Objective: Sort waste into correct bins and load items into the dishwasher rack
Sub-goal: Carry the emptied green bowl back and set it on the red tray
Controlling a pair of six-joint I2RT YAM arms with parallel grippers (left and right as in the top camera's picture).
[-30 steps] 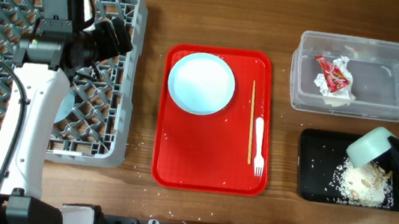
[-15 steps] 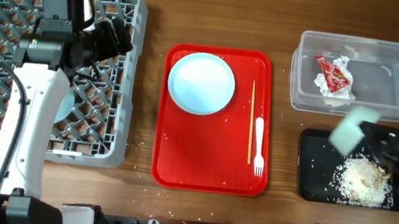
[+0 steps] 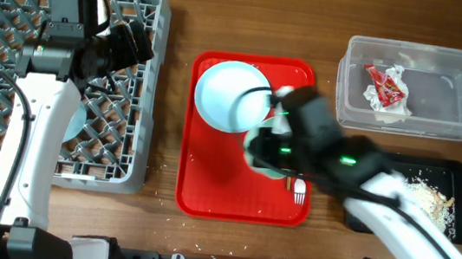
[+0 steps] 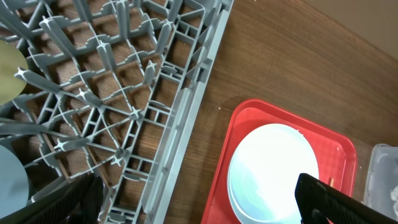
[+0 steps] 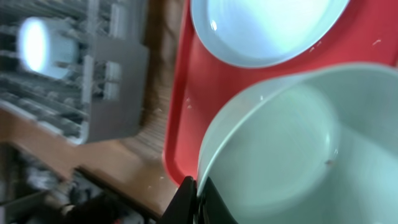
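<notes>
Clamping the pale green bowl [image 5: 292, 155], right claw [image 5: 196, 198] hangs over red tray [image 5: 186, 124] holding plate [image 5: 267, 25].

My overhead feed is evenly bright, shadows soft; only the right arm [image 3: 333, 154] smears with motion blur. On its wrist feed the pale green bowl [image 5: 292, 143] above the right pincer [image 5: 198, 194] looks soft, the dishwasher rack [image 5: 106, 81] beyond streaks, and glare whitens the pale blue plate [image 5: 267, 25]. The left wrist feed is crisp.

pale green bowl [image 5: 292, 149] tilted, held at rim, pale blue plate [image 4: 271, 168] flat
</notes>
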